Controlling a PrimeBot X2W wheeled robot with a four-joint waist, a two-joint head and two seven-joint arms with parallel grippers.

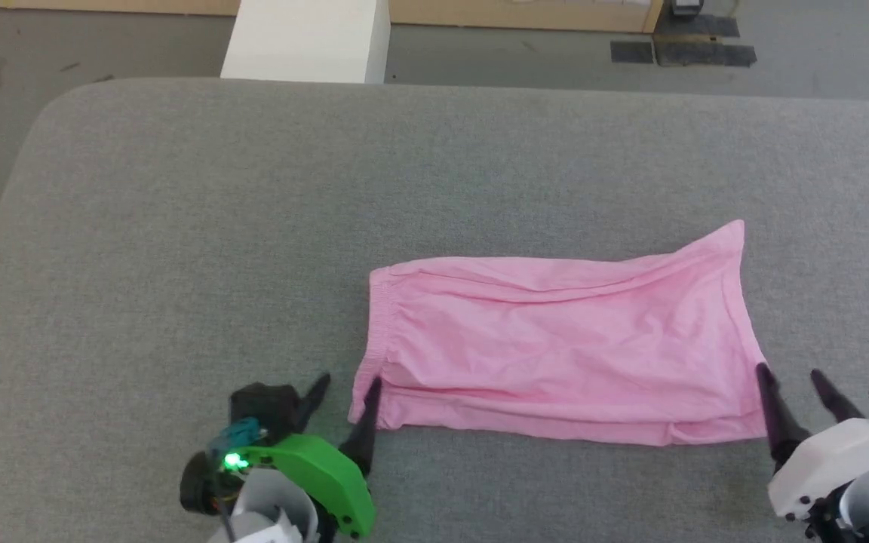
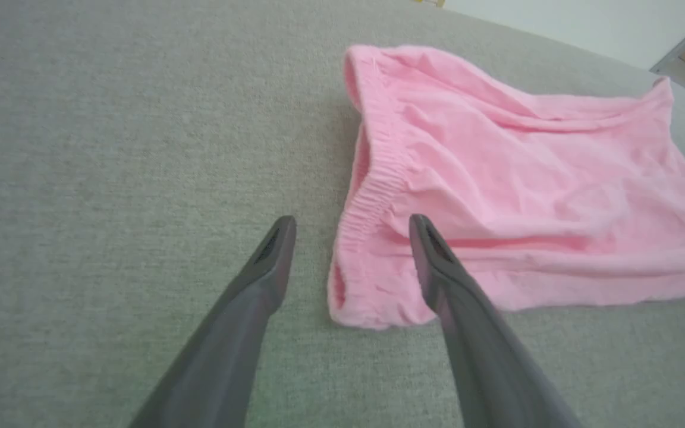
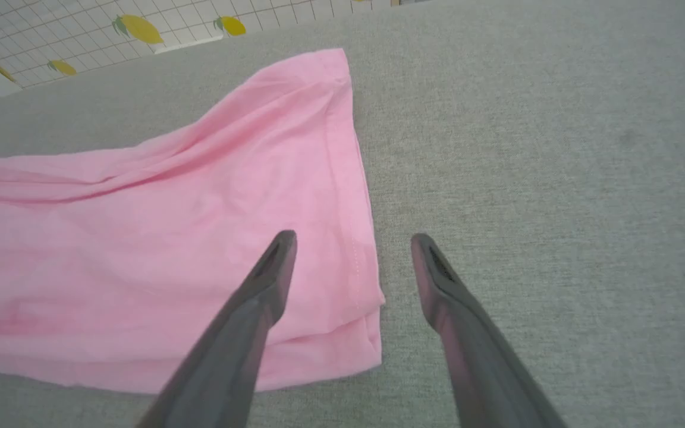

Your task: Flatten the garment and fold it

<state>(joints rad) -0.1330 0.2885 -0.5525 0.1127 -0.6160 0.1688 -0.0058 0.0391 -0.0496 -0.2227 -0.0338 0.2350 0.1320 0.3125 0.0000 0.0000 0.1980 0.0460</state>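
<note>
Left claw (image 1: 350, 381): jaws spread wide, holding nothing, at the near left corner of the shorts (image 1: 555, 339).
Left claw fingers: in the left wrist view the claw (image 2: 351, 219) straddles the waistband (image 2: 378, 172). One finger (image 2: 437, 261) lies over pink cloth and the other (image 2: 265, 261) over bare counter. The finger is held above the cloth, not pressing it.
Right claw (image 1: 787, 370): jaws also wide apart and empty, at the near right corner of the shorts.
Right claw fingers: in the right wrist view the claw (image 3: 353, 235) straddles the leg hem (image 3: 357, 196), with one finger (image 3: 265, 279) over the shorts (image 3: 140, 238) and the other (image 3: 443, 285) over grey counter.
Shorts: pink, lying flat and lengthwise between the two claws, with the gathered waistband (image 1: 380, 324) to the left and the leg hem (image 1: 744, 302) to the right. They are lightly wrinkled, a second layer shows along the near edge, and the far right corner rises to a point.
Counter (image 1: 178, 226): grey, cloth-covered, with a rounded far left corner.
Beyond: a white block (image 1: 306, 38) on a grey floor (image 1: 517, 60).
</note>
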